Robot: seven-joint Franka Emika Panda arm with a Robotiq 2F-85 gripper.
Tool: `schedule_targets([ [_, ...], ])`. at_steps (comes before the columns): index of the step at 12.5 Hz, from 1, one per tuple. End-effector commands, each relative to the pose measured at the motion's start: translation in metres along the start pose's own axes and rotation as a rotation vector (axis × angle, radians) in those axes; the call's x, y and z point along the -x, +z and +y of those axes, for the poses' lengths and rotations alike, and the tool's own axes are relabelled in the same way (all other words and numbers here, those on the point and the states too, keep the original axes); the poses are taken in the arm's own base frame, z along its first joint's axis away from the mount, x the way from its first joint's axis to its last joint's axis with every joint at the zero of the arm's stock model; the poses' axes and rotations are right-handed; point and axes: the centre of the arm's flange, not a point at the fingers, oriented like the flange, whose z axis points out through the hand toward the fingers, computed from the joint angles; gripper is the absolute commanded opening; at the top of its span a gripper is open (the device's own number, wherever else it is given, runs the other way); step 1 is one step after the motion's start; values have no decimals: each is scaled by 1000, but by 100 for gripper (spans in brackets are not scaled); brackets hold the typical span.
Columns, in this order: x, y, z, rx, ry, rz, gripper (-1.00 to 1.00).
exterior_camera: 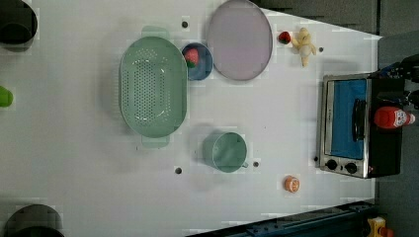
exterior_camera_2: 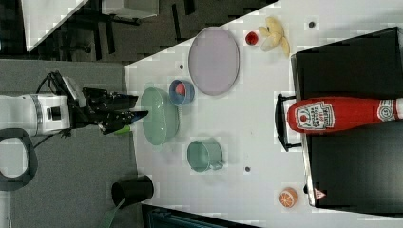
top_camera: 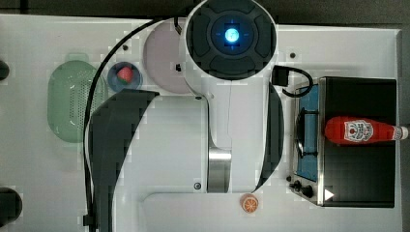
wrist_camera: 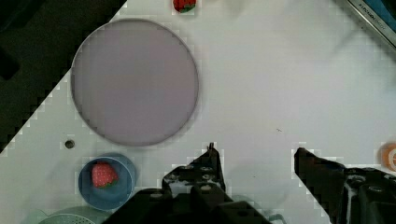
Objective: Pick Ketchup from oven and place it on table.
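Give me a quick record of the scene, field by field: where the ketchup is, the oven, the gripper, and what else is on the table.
Ketchup: lying on its side on the oven's black top
Oven: door shut, at the table's edge
Gripper: open, empty, above the table, far from the oven
Bowl: blue, holds a strawberry
Other items: green colander, grey plate, green cup, orange slice, banana

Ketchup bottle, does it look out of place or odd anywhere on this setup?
Yes. The Ketchup lies on its side on the black top of the oven, not standing, with its white cap reaching the top's edge at the top view's right. The oven door looks closed. A round bottle lying there might roll.
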Motion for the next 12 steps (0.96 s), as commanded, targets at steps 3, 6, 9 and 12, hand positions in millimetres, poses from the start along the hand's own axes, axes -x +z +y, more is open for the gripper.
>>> schedule_targets([
  [3,62,-79,128,47,77,-46,96],
  [6,45,-78,134,14,107,-25,100],
  [9,1,-68,157,-30,196,-7,100],
  [12,-52,-34,195,-6,319,-53,100],
])
